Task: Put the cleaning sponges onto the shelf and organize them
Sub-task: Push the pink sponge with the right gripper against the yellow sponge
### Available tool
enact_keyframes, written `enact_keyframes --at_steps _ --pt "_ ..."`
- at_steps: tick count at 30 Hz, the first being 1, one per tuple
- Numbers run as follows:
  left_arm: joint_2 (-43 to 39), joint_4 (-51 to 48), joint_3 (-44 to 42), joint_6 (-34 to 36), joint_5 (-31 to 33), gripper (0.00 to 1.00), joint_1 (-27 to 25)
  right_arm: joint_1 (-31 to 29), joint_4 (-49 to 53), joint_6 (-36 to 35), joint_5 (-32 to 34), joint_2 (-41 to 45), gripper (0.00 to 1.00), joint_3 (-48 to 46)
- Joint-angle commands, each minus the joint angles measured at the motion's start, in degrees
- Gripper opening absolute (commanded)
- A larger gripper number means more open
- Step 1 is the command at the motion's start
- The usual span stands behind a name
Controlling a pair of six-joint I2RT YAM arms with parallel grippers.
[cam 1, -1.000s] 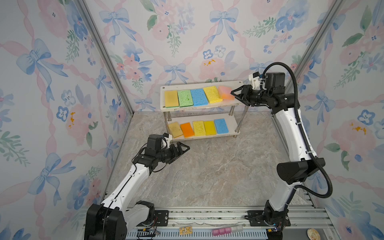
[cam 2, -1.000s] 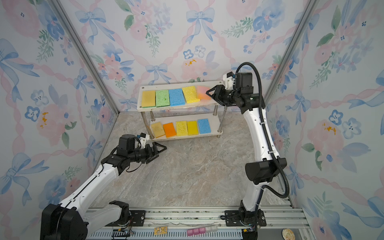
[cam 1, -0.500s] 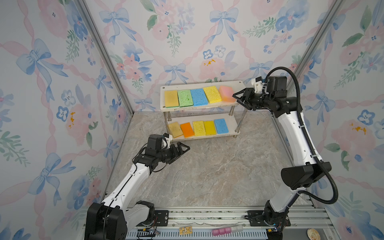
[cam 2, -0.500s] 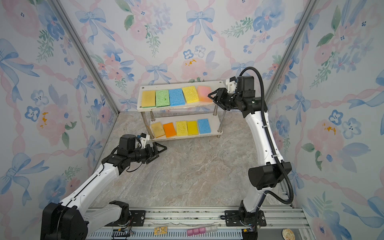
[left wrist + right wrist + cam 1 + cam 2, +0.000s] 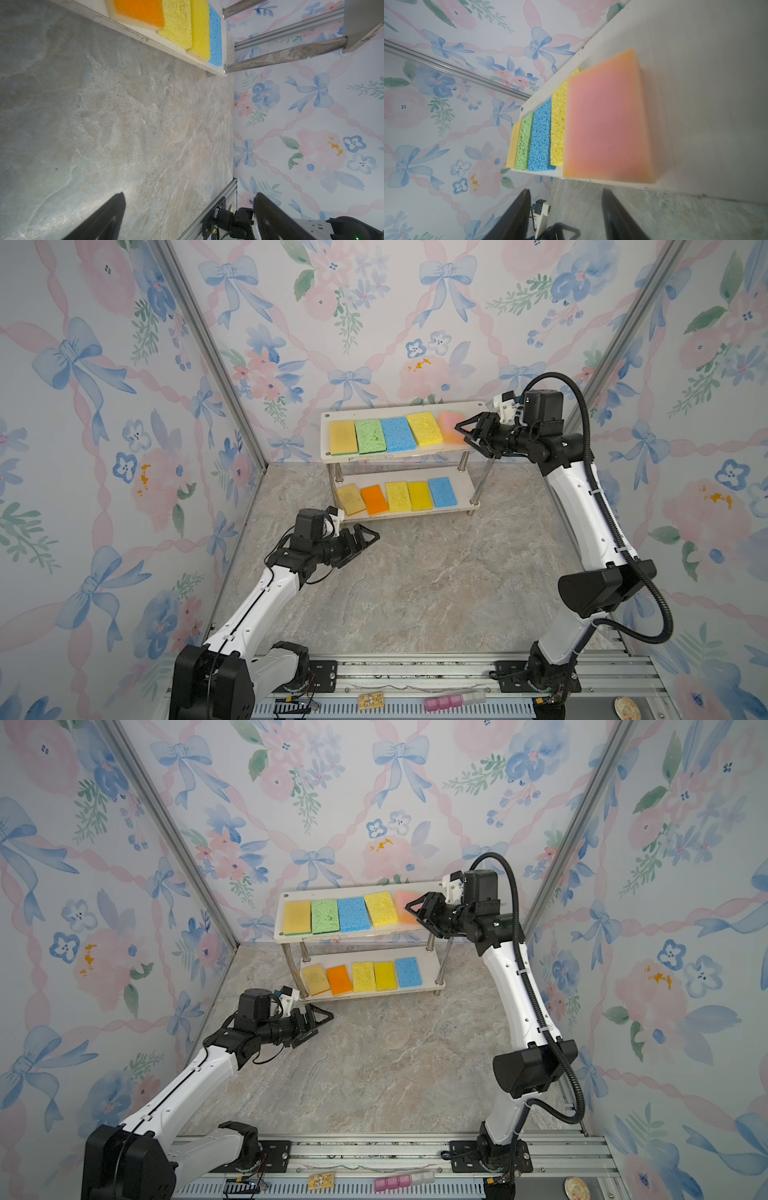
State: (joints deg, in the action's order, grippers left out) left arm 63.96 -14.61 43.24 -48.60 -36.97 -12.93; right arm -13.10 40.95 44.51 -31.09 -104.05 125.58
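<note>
The pink rectangular porous sponge (image 5: pixel 448 428) lay flat at the right end of the upper board of the white two-tier shelf with shiny metal posts (image 5: pixel 464 488), at the upper centre of both top views. To its left in the same row were a yellow sponge (image 5: pixel 424 429), a blue sponge (image 5: pixel 397 434), a green sponge (image 5: pixel 370 436) and a tan-yellow sponge (image 5: pixel 343 437). A row of five more sponges (image 5: pixel 397 495) filled the lower board. The right gripper (image 5: pixel 463 434) hovered at the pink sponge's outer edge, jaws spread and empty. The left gripper (image 5: pixel 368 540), spread wide and empty, hung over the marbled grey tabletop (image 5: pixel 436 580), below and left of the shelf.
</note>
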Motion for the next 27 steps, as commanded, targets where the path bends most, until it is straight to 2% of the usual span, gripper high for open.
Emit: enact_keyframes --at_steps 1,9,27 --pt "-0.58 0.64 -0.22 1.18 -0.91 0.98 0.52 0.7 1.14 -0.89 0.84 -2.57 0.58 3.61" --pt "-0.42 0.64 -0.16 1.31 -1.03 0.98 0.72 2.51 2.56 -1.52 0.68 -6.6 0.59 9.04" --pt "-0.02 0.64 -0.08 1.13 -0.91 0.98 0.98 6.1 4.2 -3.63 1.17 -5.22 0.61 9.4"
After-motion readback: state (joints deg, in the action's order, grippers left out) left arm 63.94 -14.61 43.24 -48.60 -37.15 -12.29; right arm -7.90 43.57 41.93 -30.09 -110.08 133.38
